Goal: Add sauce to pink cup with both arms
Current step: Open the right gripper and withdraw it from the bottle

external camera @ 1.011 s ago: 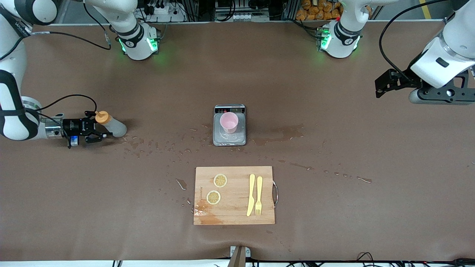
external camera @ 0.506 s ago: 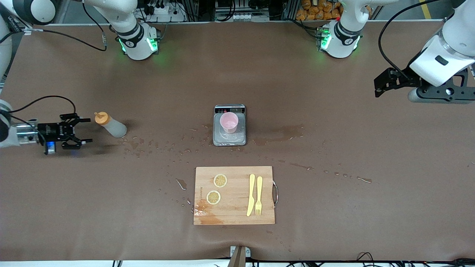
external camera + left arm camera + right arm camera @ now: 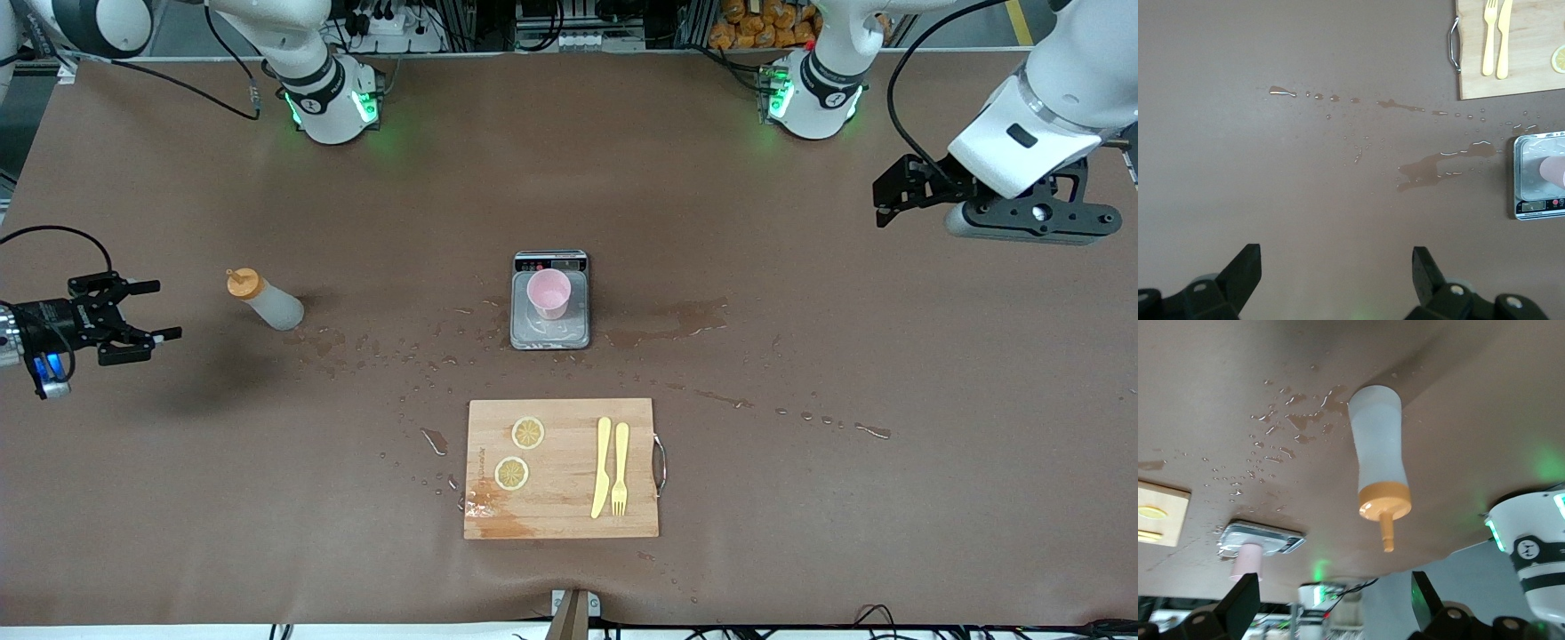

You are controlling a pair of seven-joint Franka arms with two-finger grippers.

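Right claw (image 3: pixel 133 311), fingers spread and empty, has backed away from the translucent squeeze bottle with orange nozzle cap (image 3: pixel 264 300); a second ago it was right at the bottle. Bottle stands upright on the brown table (image 3: pixel 800 444), well clear of the claw, toward the pale pink plastic cup (image 3: pixel 548 294) on the grey scale (image 3: pixel 550 331). Left claw (image 3: pixel 1335 275) waits spread, high over bare table. Judgement: bottle released, pouring likely finished.

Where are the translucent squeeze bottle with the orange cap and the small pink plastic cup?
translucent squeeze bottle (image 3: pixel 271 307), front view, on its pale body.
small pink plastic cup (image 3: pixel 548 293), front view, on its open mouth.
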